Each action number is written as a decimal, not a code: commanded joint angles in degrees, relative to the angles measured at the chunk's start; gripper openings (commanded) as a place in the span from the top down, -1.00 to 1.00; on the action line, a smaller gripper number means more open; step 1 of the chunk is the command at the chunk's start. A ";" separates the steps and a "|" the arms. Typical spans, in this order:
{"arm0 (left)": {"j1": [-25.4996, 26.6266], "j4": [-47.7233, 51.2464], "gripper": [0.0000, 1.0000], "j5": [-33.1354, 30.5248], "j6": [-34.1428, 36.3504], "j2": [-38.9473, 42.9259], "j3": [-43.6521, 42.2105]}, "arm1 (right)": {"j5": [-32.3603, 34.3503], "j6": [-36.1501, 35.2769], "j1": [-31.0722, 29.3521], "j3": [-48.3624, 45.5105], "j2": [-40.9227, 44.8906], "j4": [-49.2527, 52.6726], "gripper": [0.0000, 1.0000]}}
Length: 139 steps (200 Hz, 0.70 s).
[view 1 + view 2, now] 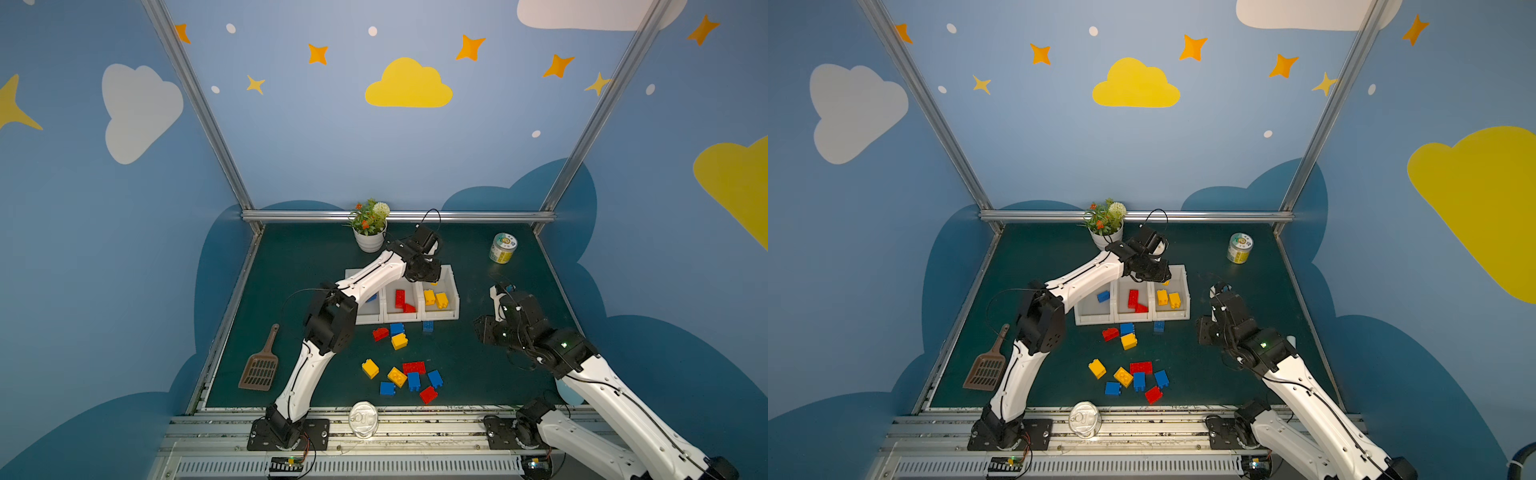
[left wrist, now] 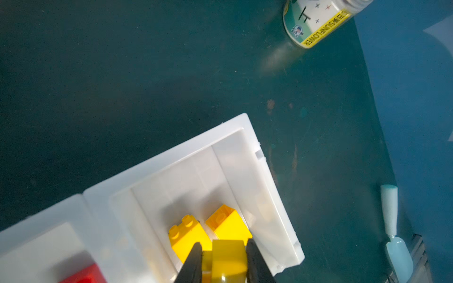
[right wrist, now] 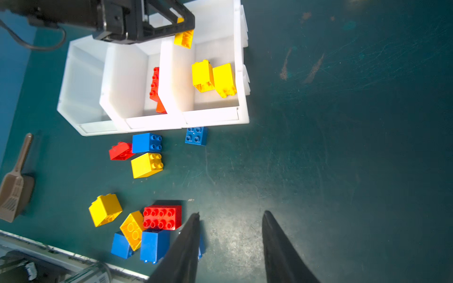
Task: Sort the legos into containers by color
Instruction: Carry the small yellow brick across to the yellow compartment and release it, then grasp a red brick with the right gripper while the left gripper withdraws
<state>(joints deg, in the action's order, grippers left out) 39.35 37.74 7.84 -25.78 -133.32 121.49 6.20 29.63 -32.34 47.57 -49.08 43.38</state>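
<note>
Left tool, gripping a yellow lego, hangs directly over the three-o'clock container holding yellow ones.

Top views: stereo head sits high above my base rail, facing forward and steeply down. Both take in the whole table plus the back wall. Framing is near-identical with a small sideways shift. It's far off, so bricks are small.

Left wrist cam: looks along my left claw, close over the yellow-brick bin. The held yellow brick sits at the frame edge, with the can further out.

Right wrist cam: looks along my right claw from higher over the table. It takes in all three bins, the loose bricks and my left claw.

Shared: yellow-brick bin in all four views; can in both top views and left wrist.
</note>
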 commanded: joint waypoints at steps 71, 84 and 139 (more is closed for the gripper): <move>0.52 3.62 -0.04 0.39 1.52 1.70 2.82 | -1.27 -2.21 2.61 0.49 -1.03 -0.21 0.06; 0.56 1.29 -0.05 -0.04 1.44 5.42 -1.97 | -1.32 -1.89 2.58 0.27 -0.29 0.53 0.05; 0.36 -6.60 -0.11 -2.78 1.37 23.35 -24.45 | -8.50 -1.91 2.30 -1.36 -0.93 2.14 0.05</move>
<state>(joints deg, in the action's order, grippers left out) 39.79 35.62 7.01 -24.99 -117.58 103.57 2.46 28.05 -30.02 47.31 -49.39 43.81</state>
